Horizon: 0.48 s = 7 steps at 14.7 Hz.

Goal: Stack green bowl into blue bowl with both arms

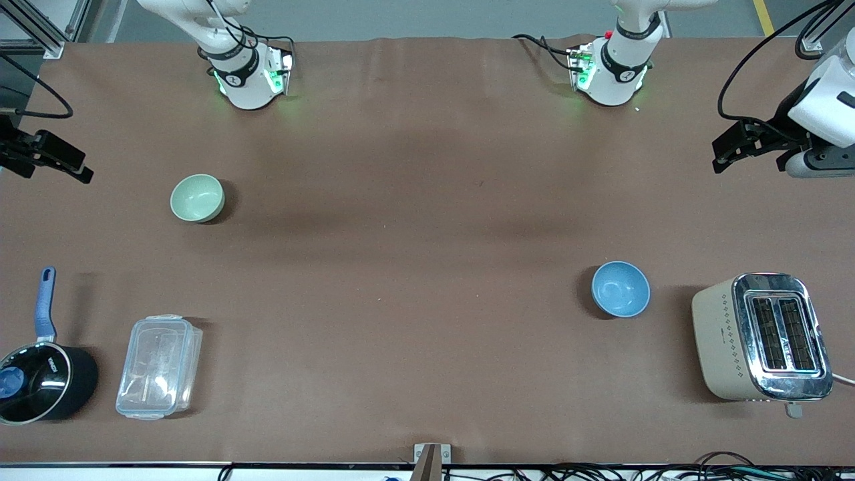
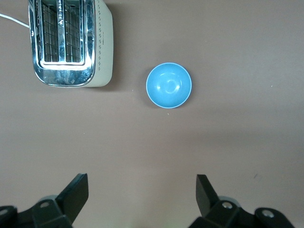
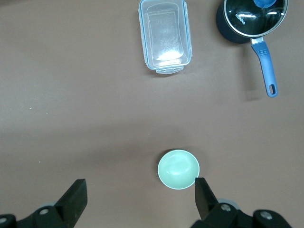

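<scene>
Brown cloth over the whole table (image 1: 414, 267), seen from above in the front view. Pale mint-green bowl (image 1: 197, 198) upright in the upper half of that view, toward the right arm's end, nothing inside it and nothing touching it. Sky-blue bowl (image 1: 620, 288) upright in the lower half, toward the left arm's end, well apart from the green bowl and nearer to the front camera. Not yet stacked.

Just beside the blue bowl, a cream and chrome toaster (image 1: 755, 337), close to the edge at the left arm's end, slots facing up. At the lower corner by the right arm's end, a black saucepan (image 1: 43, 384) with a glass lid and blue handle. Beside it a clear lidded plastic container (image 1: 159, 366). Both nearer to the front camera than the green bowl.

Right gripper (image 1: 77, 167) up in the air over the table's edge at the right arm's end, fingers spread wide, holding nothing. Same spread in the right wrist view (image 3: 140, 187), with the green bowl (image 3: 178, 169) down on the cloth near one fingertip, the container (image 3: 165, 35) and saucepan (image 3: 251, 21) higher in the frame.

Left gripper (image 1: 725, 150) raised over the edge at the left arm's end, likewise wide apart and empty. From the left wrist view (image 2: 142, 183), blue bowl (image 2: 168, 85) mid-frame and toaster (image 2: 71, 42) in the upper corner.
</scene>
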### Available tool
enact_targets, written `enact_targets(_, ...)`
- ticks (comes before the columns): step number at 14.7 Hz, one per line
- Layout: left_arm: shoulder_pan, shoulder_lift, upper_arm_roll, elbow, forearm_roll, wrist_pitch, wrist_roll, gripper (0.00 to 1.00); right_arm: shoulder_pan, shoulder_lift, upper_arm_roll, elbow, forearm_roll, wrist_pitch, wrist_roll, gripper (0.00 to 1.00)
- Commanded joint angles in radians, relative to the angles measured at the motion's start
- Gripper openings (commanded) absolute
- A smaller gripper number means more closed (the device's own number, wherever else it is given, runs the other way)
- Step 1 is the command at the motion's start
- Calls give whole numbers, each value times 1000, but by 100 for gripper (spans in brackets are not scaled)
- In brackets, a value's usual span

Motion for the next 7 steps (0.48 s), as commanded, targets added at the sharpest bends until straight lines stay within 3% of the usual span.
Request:
enact_targets(1,3,-7,-3,9,10,-18,49,100,4,2,-7,3,-6,-1,-17,100)
enact_targets(7,7,29,0,20,16,-18,91,100,4,2,-7,2,-6,-6,-19,100)
